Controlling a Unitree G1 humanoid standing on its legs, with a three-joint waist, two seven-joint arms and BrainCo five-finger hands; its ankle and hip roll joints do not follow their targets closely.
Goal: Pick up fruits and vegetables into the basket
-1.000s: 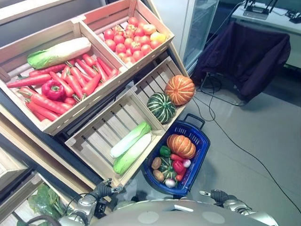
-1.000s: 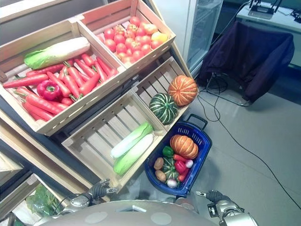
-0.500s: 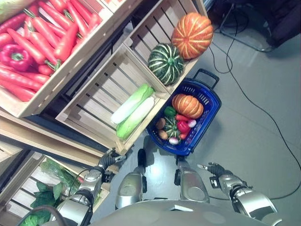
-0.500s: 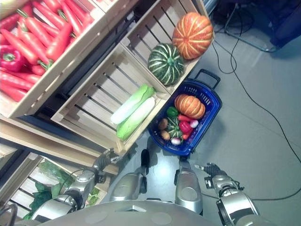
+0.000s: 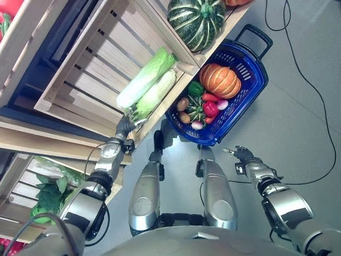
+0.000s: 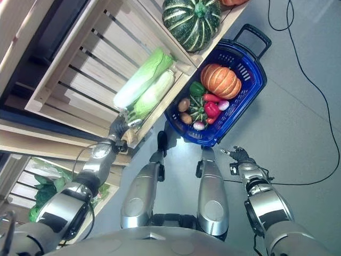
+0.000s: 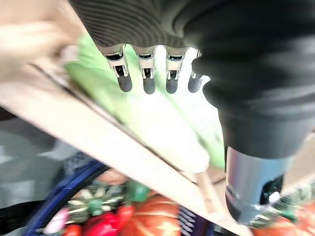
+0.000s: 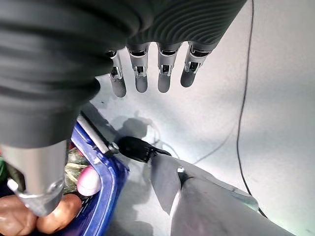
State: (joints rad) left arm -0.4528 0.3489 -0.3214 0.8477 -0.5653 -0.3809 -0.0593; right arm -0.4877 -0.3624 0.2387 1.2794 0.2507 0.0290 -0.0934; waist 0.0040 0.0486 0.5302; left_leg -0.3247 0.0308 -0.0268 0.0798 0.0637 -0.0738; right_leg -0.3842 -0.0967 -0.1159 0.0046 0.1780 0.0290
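The left hand [image 5: 126, 127] reaches up to the front edge of the wooden crate [image 5: 80, 80], its fingers [image 7: 145, 78] straight and loose, holding nothing — their tips over the near ends of the two pale green cabbages [image 5: 146, 88] lying inside. The right hand [image 5: 241, 155] hangs over the bare floor [image 5: 298, 117], fingers [image 8: 165, 73] relaxed and empty — beside the blue basket [image 5: 250, 80], which holds an orange pumpkin [image 5: 220, 80], peppers and other small produce.

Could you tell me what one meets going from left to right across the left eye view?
Leafy greens → left hand → cabbages → orange pumpkin in the blue basket → right hand.
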